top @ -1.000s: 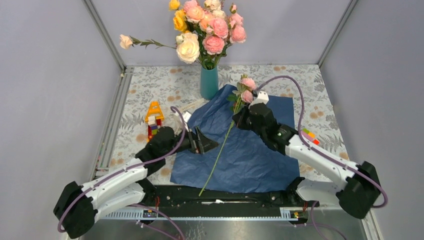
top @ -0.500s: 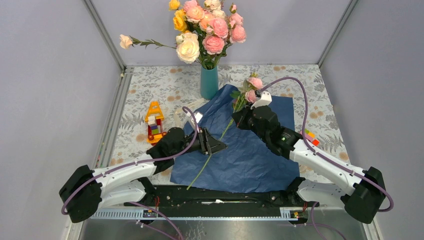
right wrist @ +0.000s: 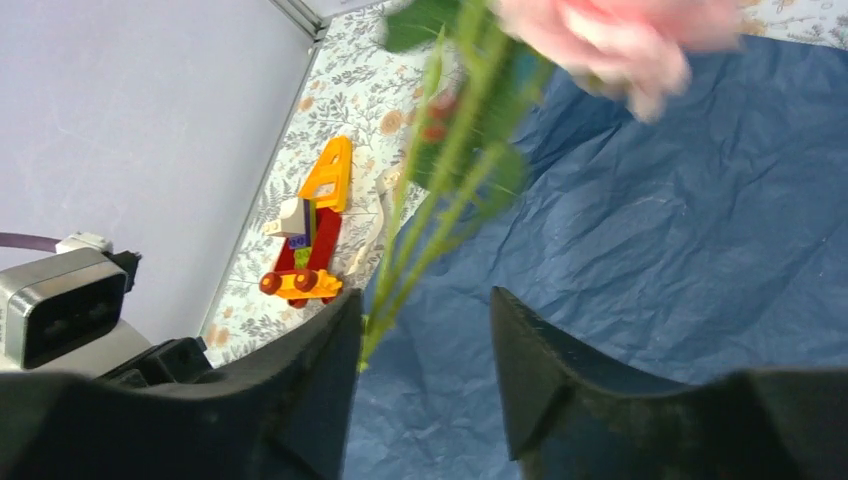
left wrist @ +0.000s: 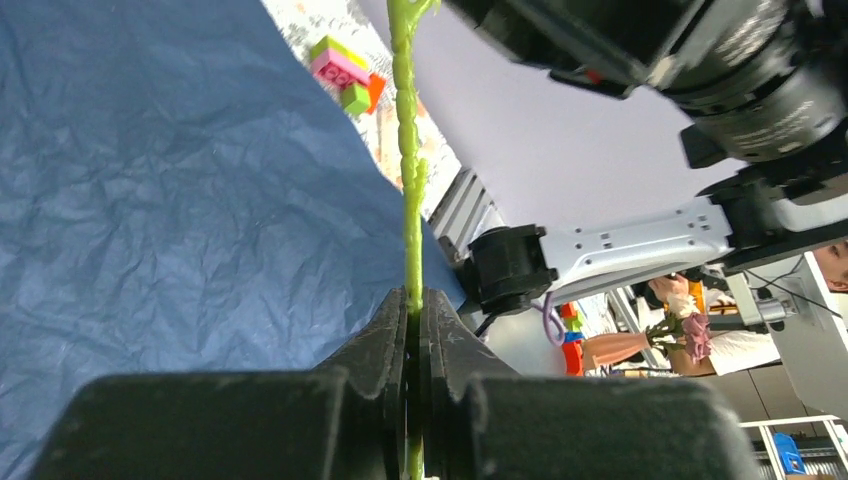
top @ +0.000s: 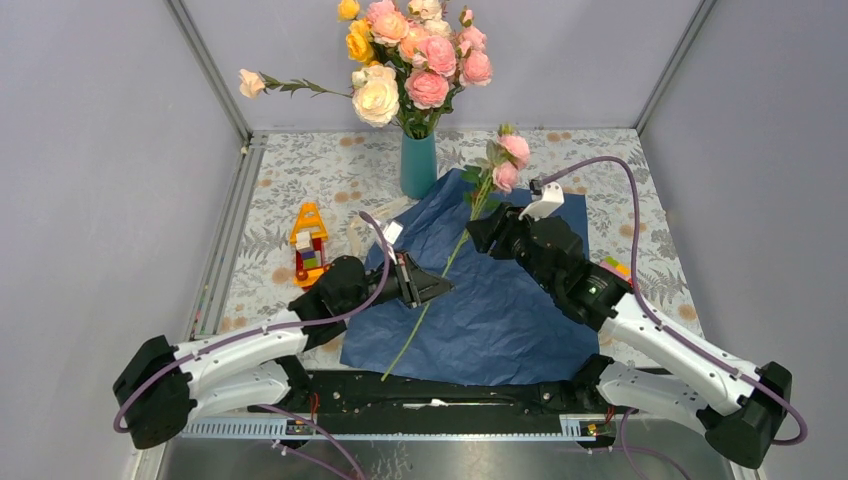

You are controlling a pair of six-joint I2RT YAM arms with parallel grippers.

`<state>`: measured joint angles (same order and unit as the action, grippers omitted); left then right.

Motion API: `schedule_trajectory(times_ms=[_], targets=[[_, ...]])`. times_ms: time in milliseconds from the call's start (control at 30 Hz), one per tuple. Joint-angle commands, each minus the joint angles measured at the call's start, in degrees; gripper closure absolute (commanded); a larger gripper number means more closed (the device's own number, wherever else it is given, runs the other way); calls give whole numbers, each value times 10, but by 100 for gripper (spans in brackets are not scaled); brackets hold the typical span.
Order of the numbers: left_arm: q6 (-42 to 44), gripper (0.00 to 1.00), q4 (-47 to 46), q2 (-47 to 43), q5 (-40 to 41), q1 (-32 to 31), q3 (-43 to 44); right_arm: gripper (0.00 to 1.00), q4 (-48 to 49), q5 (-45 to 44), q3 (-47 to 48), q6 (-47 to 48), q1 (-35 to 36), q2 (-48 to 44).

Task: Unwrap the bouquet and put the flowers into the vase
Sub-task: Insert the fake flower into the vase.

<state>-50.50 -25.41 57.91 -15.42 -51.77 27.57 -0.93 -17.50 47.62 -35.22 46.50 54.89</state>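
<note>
Green-stemmed flowers [top: 514,149] are pinched in left jaws; right jaws parted, seemingly loose around them.

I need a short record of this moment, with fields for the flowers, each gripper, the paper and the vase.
flowers: pink roses on a long stem, slanting over the paper
left gripper: shut on the stem
right gripper: open, stem between its jaws
paper: blue, spread flat
vase: upright, holding a larger mixed bunch

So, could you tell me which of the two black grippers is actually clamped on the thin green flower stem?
The left gripper: its jaws are shut on the thin green stem, while the right gripper has its jaws standing apart.
</note>
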Motion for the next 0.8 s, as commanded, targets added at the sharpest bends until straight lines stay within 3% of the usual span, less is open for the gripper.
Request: schedule_trajectory(times_ms=[0, 100, 200, 367, 567, 767], targets=[[18, 100, -76, -47, 30, -4, -5, 35, -42, -13, 36, 16, 2, -26], [16, 100, -74, -61, 25, -4, 0, 26, -52, 50, 59, 7, -9, -24], [12, 100, -74, -72, 22, -4, 0, 24, -35, 134, 76, -5, -23, -20], [10, 100, -69, -84, 22, -4, -2, 21, -7, 198, 91, -28, -38, -25], [15, 100, -66, -95, 10, -4, -1, 35, 36, 294, 100, -54, -63, 0], [18, 100, -52, -103, 11, -4, 3, 39, 55, 325, 106, -63, -64, 24]])
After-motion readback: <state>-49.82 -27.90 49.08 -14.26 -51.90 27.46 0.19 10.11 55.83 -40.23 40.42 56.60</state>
